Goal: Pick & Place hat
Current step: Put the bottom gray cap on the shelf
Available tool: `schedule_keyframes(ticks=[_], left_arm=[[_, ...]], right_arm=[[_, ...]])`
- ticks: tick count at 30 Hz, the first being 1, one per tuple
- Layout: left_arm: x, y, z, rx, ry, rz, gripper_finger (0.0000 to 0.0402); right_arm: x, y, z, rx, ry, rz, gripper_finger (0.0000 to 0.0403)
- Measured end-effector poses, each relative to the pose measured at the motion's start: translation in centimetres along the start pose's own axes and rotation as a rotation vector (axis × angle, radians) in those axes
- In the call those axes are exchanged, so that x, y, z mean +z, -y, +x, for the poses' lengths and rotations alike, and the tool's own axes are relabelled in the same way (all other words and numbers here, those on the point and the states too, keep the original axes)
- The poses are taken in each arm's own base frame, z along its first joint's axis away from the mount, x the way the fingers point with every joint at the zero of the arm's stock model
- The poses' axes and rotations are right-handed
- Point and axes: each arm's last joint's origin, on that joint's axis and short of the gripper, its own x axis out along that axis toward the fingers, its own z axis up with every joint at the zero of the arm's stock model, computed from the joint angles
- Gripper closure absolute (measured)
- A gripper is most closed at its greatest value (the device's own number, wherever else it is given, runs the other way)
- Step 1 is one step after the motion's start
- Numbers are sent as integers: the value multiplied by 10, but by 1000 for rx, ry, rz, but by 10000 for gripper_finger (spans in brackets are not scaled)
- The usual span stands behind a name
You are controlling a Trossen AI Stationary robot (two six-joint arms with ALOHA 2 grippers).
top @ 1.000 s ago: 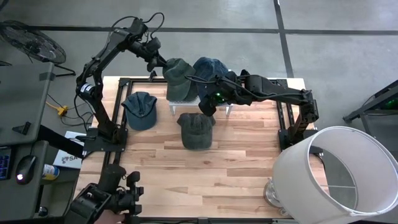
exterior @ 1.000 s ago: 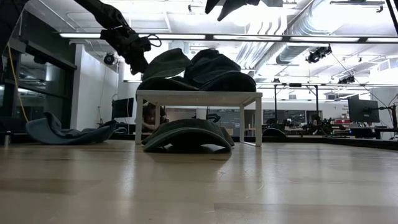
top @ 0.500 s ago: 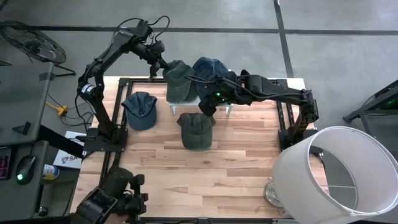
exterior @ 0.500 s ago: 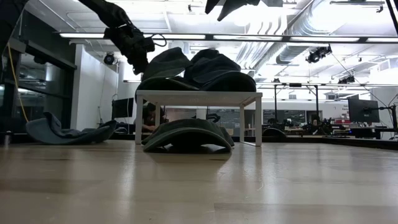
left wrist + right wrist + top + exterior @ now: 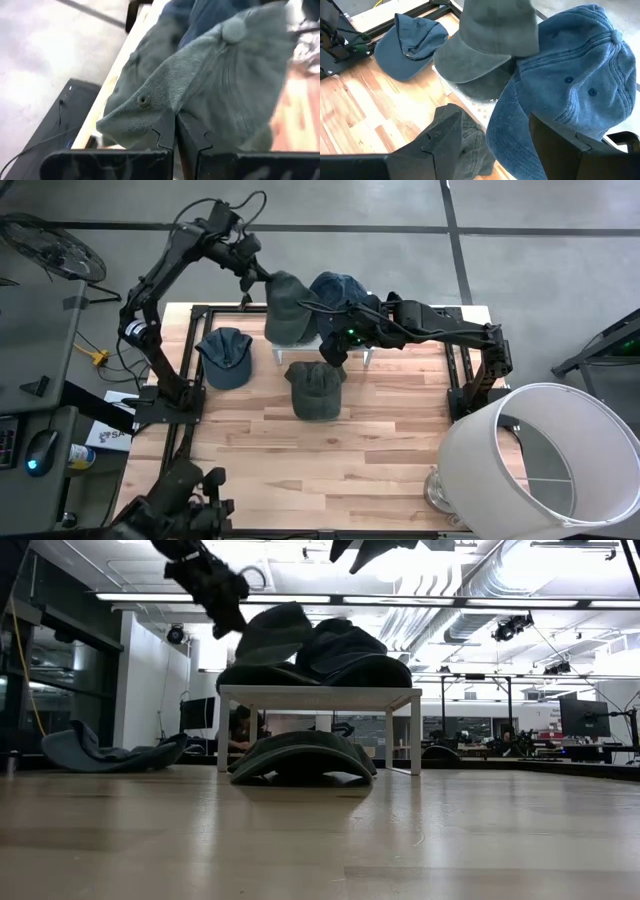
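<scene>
A grey-green cap [image 5: 285,305] sits on the left part of a white stand [image 5: 320,695] at the table's far edge. Its crown is raised in the low view [image 5: 275,628]. My left gripper [image 5: 255,272] is shut on it from the far left. A blue cap [image 5: 340,290] lies beside it on the stand. My right gripper [image 5: 335,345] is open and empty. It hovers above a dark cap [image 5: 315,388] that lies on the table in front of the stand. The right wrist view [image 5: 500,145] shows its fingers wide apart. My left gripper pinches the side of the grey-green cap's crown [image 5: 167,107] between its two shut fingers, just below an eyelet [image 5: 143,99]. The fingers come slanting down from the table's far left. The crown is pulled up and tilted, while the brim [image 5: 465,65] stays low on the stand.
Another blue cap [image 5: 225,355] lies on the table's left part. A large white lampshade [image 5: 535,455] stands at the near right corner. Black frame rails run along the table's left and right edges. Bare wood lies toward the near edge.
My left gripper has risen and gone slightly toward the far edge, and has closed on the grey-green cap. The cap's crown has lifted and tipped up with it, while the brim has stayed on the stand.
</scene>
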Motion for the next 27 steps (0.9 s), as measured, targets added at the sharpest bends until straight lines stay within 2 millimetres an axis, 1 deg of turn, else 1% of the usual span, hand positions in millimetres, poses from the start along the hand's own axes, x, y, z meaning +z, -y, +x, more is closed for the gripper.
schedule_keyframes(ticks=[4,8,11,13,17,20,22,27], left_arm=[[12,18,-4,-22,30,-43,400],[21,33,3,-50,39,-70,400],[26,41,11,-41,29,-47,401],[28,46,15,-3,16,-37,401],[31,49,19,28,13,-24,401],[31,48,19,36,18,-34,401],[31,48,19,48,16,-35,401],[31,47,18,69,11,-34,401]], right_arm=[[3,-2,0,15,29,5,181],[12,-6,-1,51,113,-55,181],[21,-9,-2,74,204,-156,181],[26,-11,-4,82,264,-219,181],[37,-8,-3,89,344,-252,181],[43,3,7,64,339,-208,181],[45,10,18,48,314,-173,181],[50,26,44,106,250,-122,181]])
